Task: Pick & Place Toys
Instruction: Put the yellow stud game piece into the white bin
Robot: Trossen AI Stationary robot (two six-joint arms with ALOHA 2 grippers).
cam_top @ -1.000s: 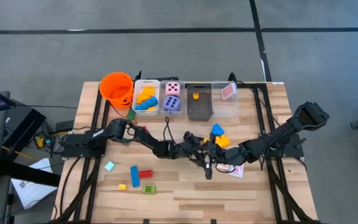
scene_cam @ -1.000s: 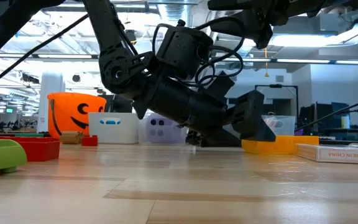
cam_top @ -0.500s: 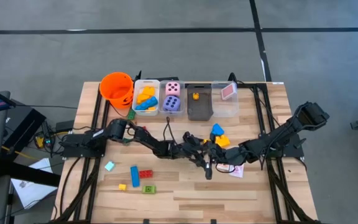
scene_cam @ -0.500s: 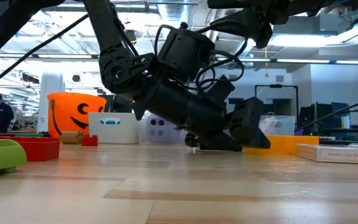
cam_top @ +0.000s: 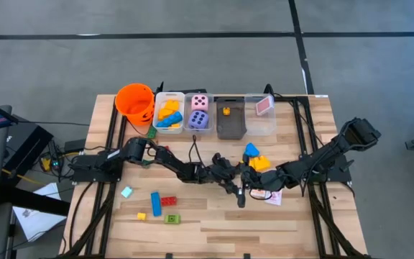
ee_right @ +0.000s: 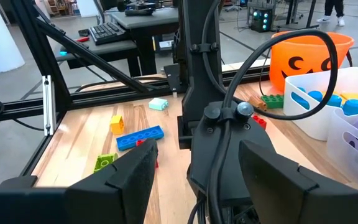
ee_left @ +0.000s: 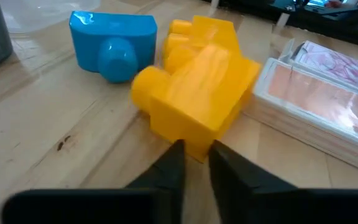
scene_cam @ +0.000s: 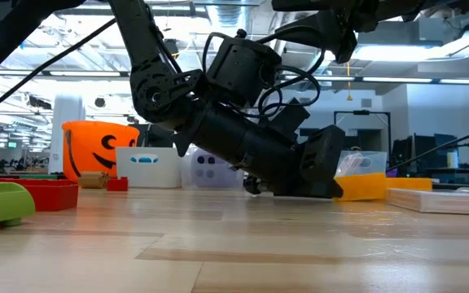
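Note:
A yellow block (ee_left: 197,93) lies on the table's middle right, next to a blue block (ee_left: 114,40) and a pink-white card box (ee_left: 322,106). My left gripper (ee_left: 196,155) reaches low across the table from the left and is shut on the yellow block (cam_top: 258,164). My right gripper (ee_right: 197,186) hangs open above the left arm's wrist and holds nothing. Loose blocks lie at the near left: a blue one (cam_top: 156,203), a red one (cam_top: 169,201) and a green one (cam_top: 172,218). My left gripper pinches the yellow block's near lower corner (ee_left: 194,144) between its two fingertips. The fingers come in nearly level, slanting a little downward, from the table's left side. The block rests on the table.
Along the far edge stand an orange bucket (cam_top: 135,102), a bin of yellow and blue blocks (cam_top: 168,114), a bin with two dice (cam_top: 199,114), a grey bin (cam_top: 230,121) and a clear bin with a card (cam_top: 260,109). The near middle of the table is bare wood.
My left gripper has stayed in place and shut: its fingers, spread wide a second ago, have closed together at the yellow block.

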